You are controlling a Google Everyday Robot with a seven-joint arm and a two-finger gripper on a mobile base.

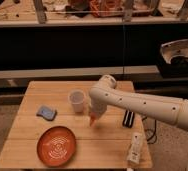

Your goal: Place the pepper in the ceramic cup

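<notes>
Pincer [94, 115] grips pepper [92, 120] just right of ceramic cup [77, 100], mid-table [112, 145].

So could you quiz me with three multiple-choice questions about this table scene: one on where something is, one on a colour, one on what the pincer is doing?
1. Where is the ceramic cup relative to the pincer?
A. To its left in the camera view
B. On the orange plate
C. At the table's front edge

2. What colour is the plate?
A. Blue
B. Orange
C. White

3. What is the pincer's state?
A. Wide open, empty
B. Shut on the pepper
C. Gripping the cup

Answers: 1 A, the cup stands on the table just left of the pincer. 2 B, the round plate is orange. 3 B, the orange pepper hangs from it, tip down.
</notes>
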